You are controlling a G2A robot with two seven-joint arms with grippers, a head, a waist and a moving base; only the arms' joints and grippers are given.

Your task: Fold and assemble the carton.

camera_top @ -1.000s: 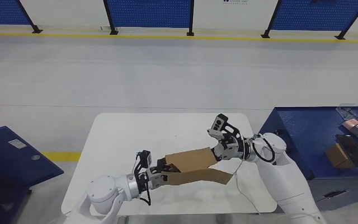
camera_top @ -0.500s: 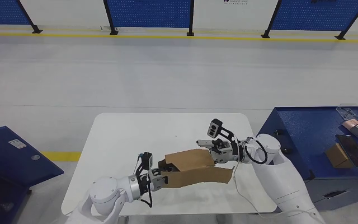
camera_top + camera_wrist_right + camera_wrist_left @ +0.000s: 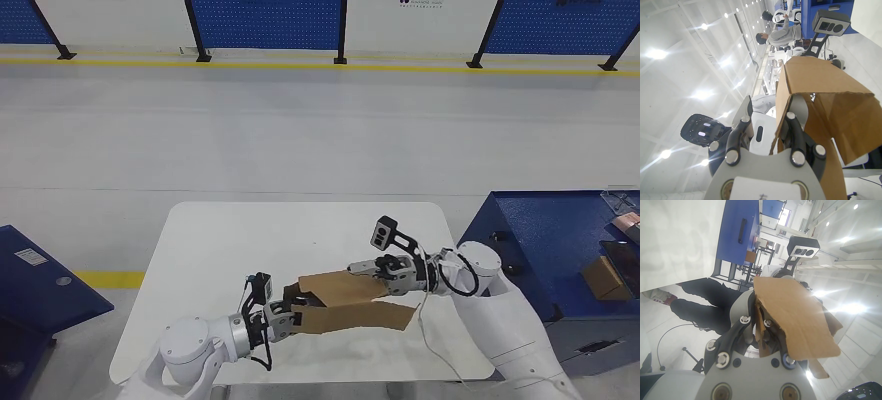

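Brown corrugated cardboard carton (image 3: 345, 298), partly opened, spans between both arms over the white rectangular bench (image 3: 220, 250)
Left arm low and outstretched, left pincer (image 3: 753, 302) clamped on one end of the carton, its far finger hidden behind a flap; right pincer (image 3: 772, 108) at the opposite, open end, fingers apart astride a carton wall, one finger (image 3: 797, 108) inside

White table (image 3: 220, 260), rounded corners

The left arm (image 3: 205, 340) was stretched inward, and the left gripper (image 3: 293, 310) was clamped on one end of the carton (image 3: 345, 290). The right arm (image 3: 478, 265) was bent inward, the right gripper (image 3: 362, 270) spread open astride the opposite wall.
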